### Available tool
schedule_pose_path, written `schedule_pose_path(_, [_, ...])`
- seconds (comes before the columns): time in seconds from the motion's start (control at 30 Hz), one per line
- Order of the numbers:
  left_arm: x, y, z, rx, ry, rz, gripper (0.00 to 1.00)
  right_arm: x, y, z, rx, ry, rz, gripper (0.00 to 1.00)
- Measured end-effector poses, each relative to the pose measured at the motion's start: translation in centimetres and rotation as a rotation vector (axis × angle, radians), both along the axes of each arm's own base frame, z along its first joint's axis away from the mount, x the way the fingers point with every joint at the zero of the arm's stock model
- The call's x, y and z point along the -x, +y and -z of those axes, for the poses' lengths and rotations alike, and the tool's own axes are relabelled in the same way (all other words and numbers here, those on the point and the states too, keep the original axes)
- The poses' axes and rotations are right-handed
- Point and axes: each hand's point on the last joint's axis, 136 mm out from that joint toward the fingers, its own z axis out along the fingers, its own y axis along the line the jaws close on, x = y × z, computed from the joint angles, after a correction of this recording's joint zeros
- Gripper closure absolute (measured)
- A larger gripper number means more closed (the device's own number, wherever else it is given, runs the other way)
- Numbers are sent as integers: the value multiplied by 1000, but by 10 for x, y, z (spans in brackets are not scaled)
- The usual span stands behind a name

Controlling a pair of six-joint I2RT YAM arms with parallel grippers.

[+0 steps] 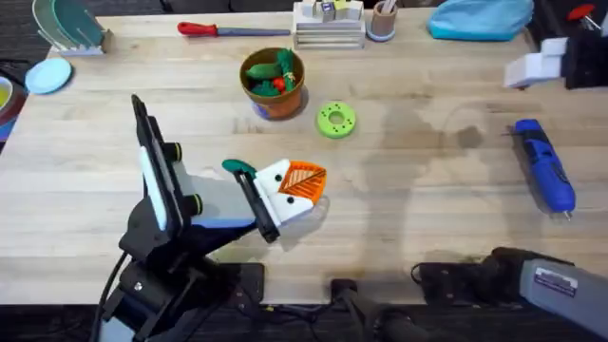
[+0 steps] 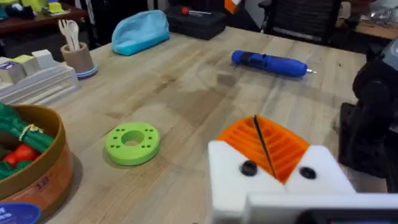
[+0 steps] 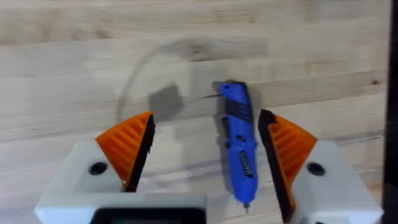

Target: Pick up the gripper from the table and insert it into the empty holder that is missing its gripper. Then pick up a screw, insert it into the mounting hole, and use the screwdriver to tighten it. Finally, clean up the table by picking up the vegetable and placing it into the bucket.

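Starting at the left: vegetable lying on the tabletop, just beside the left arm's wrist. Judging it light, rigid and glossy, so probably slippery; pinching across the rounded middle.

Bucket standing further back, already holding green and red toy pieces. Judging it stiff and steady enough for a drop from above. Noting a faint mark on its wall, too small to read.

Left hand hovering low over the tabletop, orange pads pressed together, gripping nothing.

Screwdriver lying flat at the far right, metal tip pointing towards the arm bases. Judging it the heaviest piece, hard and smooth, prone to rolling; taking hold across mid-body. Noting a dark label on its body, unreadable.

Right hand hanging above it, fingers spread wide, straddling the barrel.
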Motion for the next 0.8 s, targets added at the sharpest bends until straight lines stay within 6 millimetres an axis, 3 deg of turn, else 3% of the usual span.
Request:
schedule_pose_path(0.13, [0,0,0,0,0,0,988,-1,-24,9,47,44,-11,7])
schedule_pose_path(0.27, [0,0,0,0,0,0,988,7,-40,34,10,149,-41,7])
schedule_pose_path(0.5, [0,0,0,0,0,0,988,21,-64,74,-63,296,-94,7])
schedule_pose_path(0.8, [0,0,0,0,0,0,988,36,-90,110,-126,398,-118,7])
